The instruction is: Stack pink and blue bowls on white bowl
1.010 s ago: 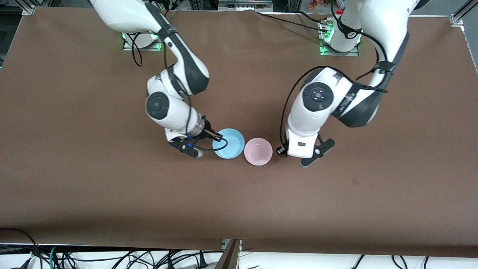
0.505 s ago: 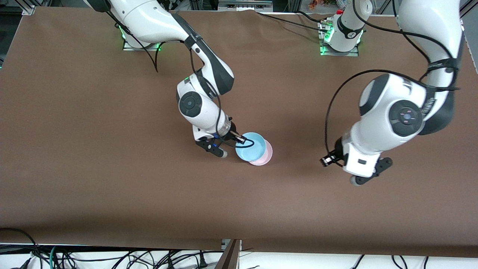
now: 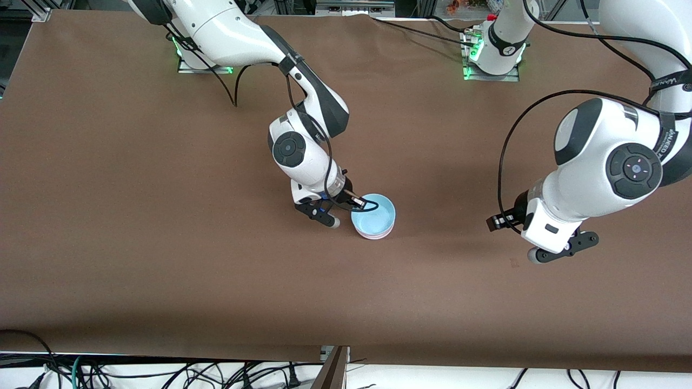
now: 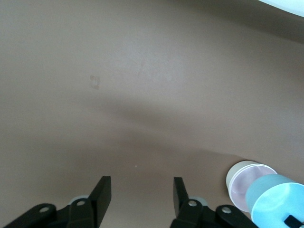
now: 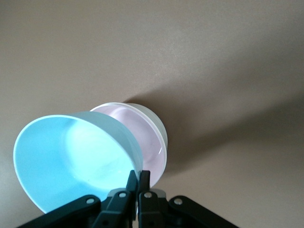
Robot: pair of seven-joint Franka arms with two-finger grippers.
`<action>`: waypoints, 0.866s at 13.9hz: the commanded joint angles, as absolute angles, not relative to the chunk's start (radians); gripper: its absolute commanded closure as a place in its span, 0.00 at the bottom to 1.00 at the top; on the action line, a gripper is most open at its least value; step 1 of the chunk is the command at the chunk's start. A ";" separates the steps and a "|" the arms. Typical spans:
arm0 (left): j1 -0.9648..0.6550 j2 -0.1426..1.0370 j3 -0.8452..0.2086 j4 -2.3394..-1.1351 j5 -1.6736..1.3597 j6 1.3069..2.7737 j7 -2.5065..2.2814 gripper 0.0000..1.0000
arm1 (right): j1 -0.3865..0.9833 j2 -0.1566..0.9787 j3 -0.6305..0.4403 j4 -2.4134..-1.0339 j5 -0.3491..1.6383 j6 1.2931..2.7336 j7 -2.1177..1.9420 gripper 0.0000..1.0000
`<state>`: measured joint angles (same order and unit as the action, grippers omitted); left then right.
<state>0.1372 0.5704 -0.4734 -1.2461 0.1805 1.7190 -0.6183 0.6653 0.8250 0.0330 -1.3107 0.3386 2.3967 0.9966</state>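
My right gripper (image 3: 357, 204) is shut on the rim of the light blue bowl (image 3: 376, 216) and holds it tilted over the pink bowl (image 3: 373, 236), of which only a sliver shows in the front view. In the right wrist view the fingers (image 5: 137, 178) pinch the blue bowl's (image 5: 66, 152) rim. The pink bowl (image 5: 149, 142) sits nested in the white bowl (image 5: 159, 121). I cannot tell whether the blue bowl touches the pink one. My left gripper (image 3: 549, 237) is open and empty over bare table toward the left arm's end. In its wrist view (image 4: 140, 190) the stack (image 4: 244, 187) shows far off.
The brown table (image 3: 162, 243) is bare around the stack. The arms' bases stand along its edge farthest from the front camera. Cables hang below the edge nearest the camera.
My right gripper carried the blue bowl from beside the pink bowl to over it. My left arm drew back from the pink bowl toward its own end of the table.
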 commanded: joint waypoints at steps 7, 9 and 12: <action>0.255 0.457 -0.479 -1.380 0.164 1.710 -0.347 0.33 | 0.698 0.882 0.021 -1.270 0.295 2.436 1.017 0.99; 0.255 0.442 -0.479 -1.408 0.167 1.720 -0.345 0.33 | 0.698 0.888 0.021 -1.270 0.288 2.436 1.015 0.99; 0.255 0.442 -0.479 -1.410 0.169 1.721 -0.344 0.31 | 0.698 0.890 0.021 -1.272 0.267 2.436 1.014 0.99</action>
